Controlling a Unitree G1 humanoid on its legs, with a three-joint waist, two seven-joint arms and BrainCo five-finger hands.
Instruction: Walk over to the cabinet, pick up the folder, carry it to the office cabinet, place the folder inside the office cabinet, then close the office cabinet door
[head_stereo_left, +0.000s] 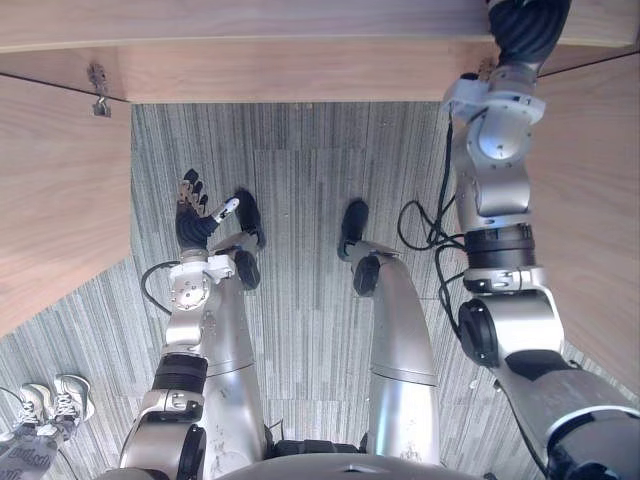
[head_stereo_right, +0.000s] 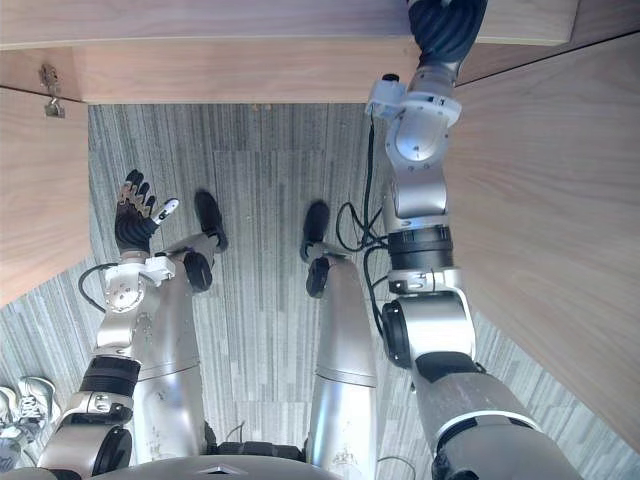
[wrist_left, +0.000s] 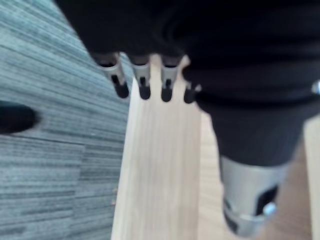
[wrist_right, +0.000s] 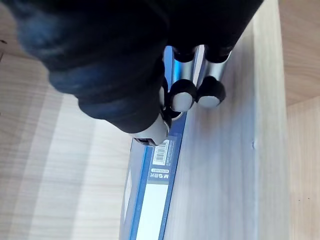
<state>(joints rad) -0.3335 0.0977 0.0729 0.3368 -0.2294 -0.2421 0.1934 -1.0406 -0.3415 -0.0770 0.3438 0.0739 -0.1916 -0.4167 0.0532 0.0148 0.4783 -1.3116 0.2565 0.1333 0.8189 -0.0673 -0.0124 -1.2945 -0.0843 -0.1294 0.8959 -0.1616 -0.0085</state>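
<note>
Folder (wrist_right: 152, 210), blue and on edge, sits against the wooden cabinet wall (wrist_right: 225, 175) at lower centre of the right wrist view, right hand (wrist_right: 182, 97) curled round its edge. It looks light, stiff and slick, so a firm pinch across that edge should suit. Left hand (head_stereo_left: 195, 215) hangs with fingers spread, left of frame.

The only print stands on the blue folder (wrist_right: 152, 205), seen in the right wrist view standing on edge against a wooden cabinet wall (wrist_right: 220, 170). A small white label (wrist_right: 161, 154) with a black barcode sits on its narrow spine, just past the right hand (wrist_right: 110, 65) that grips the folder. Below the barcode a short white mark (wrist_right: 159, 176) is printed on the blue, followed by a long blank white strip. The digits under the barcode are too small to read. No other writing, number or sign can be made out.
</note>
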